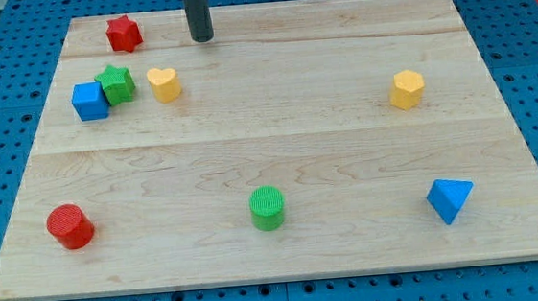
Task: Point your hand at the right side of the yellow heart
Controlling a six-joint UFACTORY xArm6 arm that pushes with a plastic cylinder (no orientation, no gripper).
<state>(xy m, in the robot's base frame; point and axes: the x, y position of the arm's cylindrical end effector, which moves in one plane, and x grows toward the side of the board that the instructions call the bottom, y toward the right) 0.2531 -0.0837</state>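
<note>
The yellow heart (163, 83) lies at the upper left of the wooden board (279, 150). My tip (202, 37) stands above and to the right of the heart, apart from it. A red star (123, 33) lies to the left of my tip near the board's top edge. A green star (116, 84) and a blue cube (90, 101) sit just left of the heart.
A yellow hexagonal block (407, 90) lies at the right. A red cylinder (69, 227) is at the lower left, a green cylinder (267, 207) at the bottom middle, and a blue triangular block (449, 200) at the lower right.
</note>
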